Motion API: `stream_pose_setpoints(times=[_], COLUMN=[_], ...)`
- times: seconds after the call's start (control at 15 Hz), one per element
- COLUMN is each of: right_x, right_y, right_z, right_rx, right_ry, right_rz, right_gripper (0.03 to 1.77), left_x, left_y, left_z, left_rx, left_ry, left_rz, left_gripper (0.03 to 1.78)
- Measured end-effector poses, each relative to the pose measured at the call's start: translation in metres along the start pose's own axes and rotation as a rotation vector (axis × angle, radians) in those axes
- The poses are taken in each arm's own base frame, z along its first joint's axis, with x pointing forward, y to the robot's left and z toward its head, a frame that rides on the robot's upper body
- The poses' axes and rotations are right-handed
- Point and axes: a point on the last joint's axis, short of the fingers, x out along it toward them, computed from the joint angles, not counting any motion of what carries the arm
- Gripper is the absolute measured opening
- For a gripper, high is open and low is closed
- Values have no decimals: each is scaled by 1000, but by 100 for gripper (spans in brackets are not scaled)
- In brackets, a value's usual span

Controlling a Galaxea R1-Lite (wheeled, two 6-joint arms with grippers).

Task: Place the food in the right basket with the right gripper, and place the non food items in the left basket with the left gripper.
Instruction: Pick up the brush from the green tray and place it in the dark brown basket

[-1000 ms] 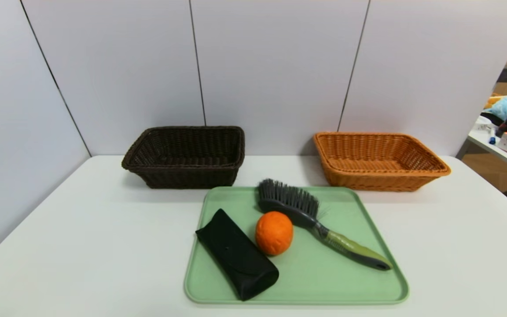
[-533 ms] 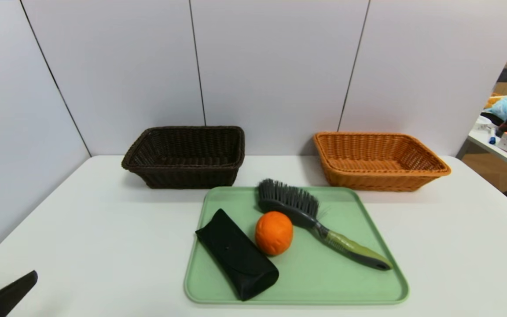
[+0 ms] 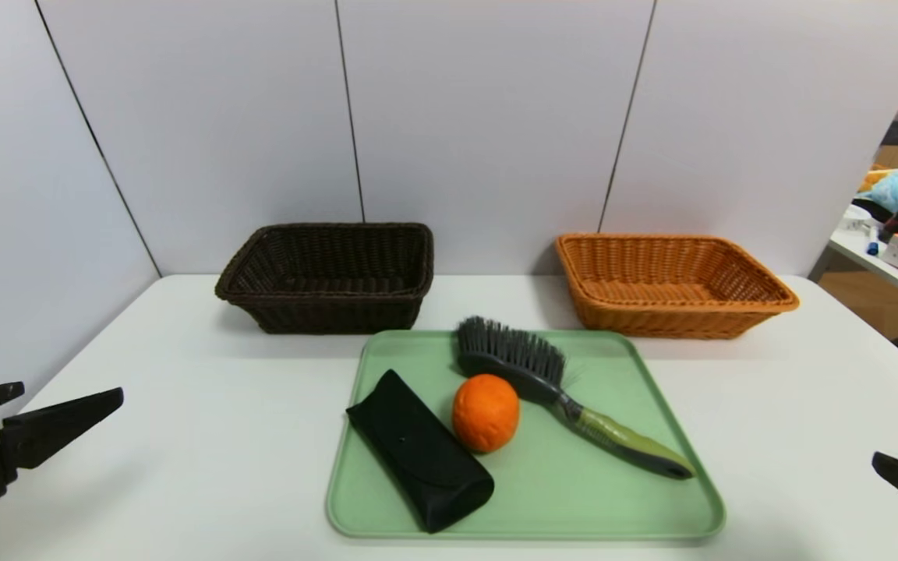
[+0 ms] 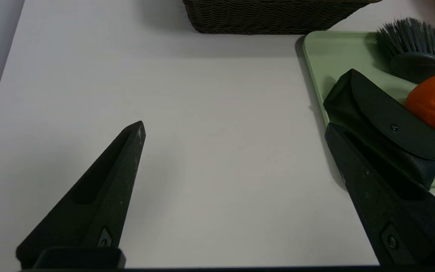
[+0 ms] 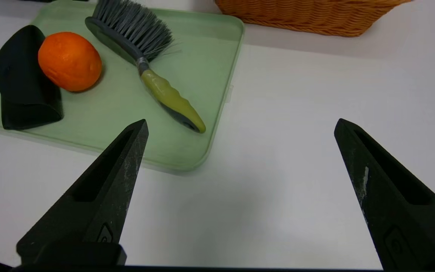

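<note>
Baskets number two, both woven wicker: dark brown left basket [image 3: 328, 274] at eleven o'clock, orange-tan right basket [image 3: 671, 284] at one o'clock. One dimpled round orange fruit [image 3: 485, 412], one bristle brush [image 3: 566, 393] and one soft black oblong case [image 3: 419, 449] lie on one smooth green tray [image 3: 652, 499] on the white bench [image 3: 184, 436]. Left end effector [image 4: 232, 128] at eight o'clock and right end effector [image 5: 240, 126] at four o'clock are both spread wide, empty.

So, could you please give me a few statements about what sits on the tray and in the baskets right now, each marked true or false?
1. The orange lies on the green tray. True.
2. The black case is in the dark brown basket. False: it lies on the tray, beside the orange.
3. The brush has its bristles toward the baskets. True.
4. The light orange basket holds the orange. False: nothing shows in it.
5. The left gripper is shut on the case. False: it is open, holding nothing.
</note>
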Motion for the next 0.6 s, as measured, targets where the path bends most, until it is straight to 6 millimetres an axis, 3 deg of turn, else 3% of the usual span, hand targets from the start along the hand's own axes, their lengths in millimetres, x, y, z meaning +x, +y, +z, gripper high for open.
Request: stream_pose_setpoints(times=[0.33, 0.6], right_x=[42, 69], right_y=[-6, -8], right_z=[38, 45], right_rx=[18, 36], right_ry=[76, 158], right_rz=[83, 156], right_gripper=[170, 170], left_x=[36, 63], left_y=[4, 4], left_z=[26, 32], left_rx=[-9, -2], left_ry=[61, 129], left_rz=[5, -13], left_gripper=[169, 169])
